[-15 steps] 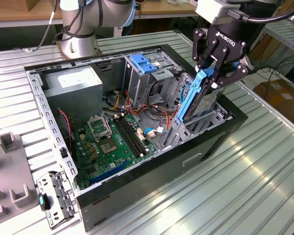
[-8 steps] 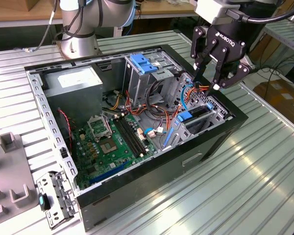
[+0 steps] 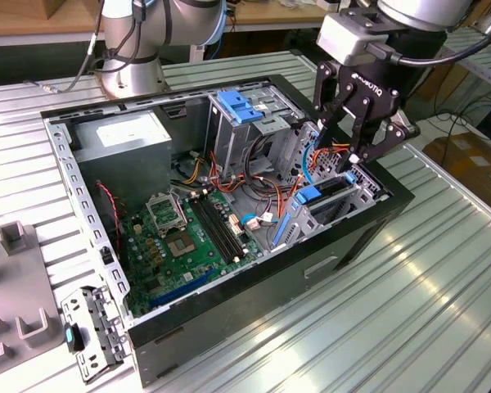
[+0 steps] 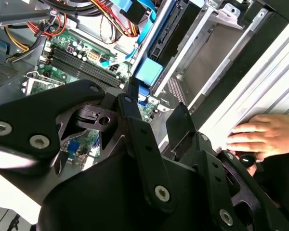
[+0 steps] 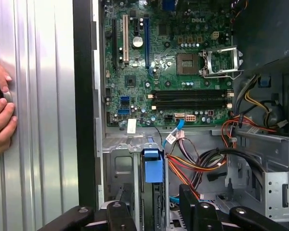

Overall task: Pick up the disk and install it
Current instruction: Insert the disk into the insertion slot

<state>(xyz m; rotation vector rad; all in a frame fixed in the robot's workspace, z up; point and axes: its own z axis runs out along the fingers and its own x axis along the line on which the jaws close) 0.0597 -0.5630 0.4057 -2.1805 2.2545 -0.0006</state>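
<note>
The disk [image 3: 337,190] stands on edge inside the metal drive cage at the exterior view's right end of the open computer case [image 3: 368,237]. Its blue rail tab [image 3: 309,196] faces the motherboard. In both wrist views that blue rail tab [image 5: 153,165] [image 4: 148,72] tops the dark edge of the disk [image 5: 157,202] [image 4: 169,30]. My gripper [image 3: 341,147] hangs just above the cage, open, nothing between its fingers. My gripper [image 5: 154,211] [image 4: 154,108] stands over the disk's slot, apart from it.
A person's hands [image 5: 0,110] [image 4: 260,134] rest on the ribbed table beside the case. Inside the case are a green motherboard [image 3: 188,237], a grey power-supply box [image 3: 123,135], orange and blue cables [image 3: 278,192] and a cage with a blue latch [image 3: 241,106]. Grey fixtures [image 3: 16,278] lie at the exterior view's left.
</note>
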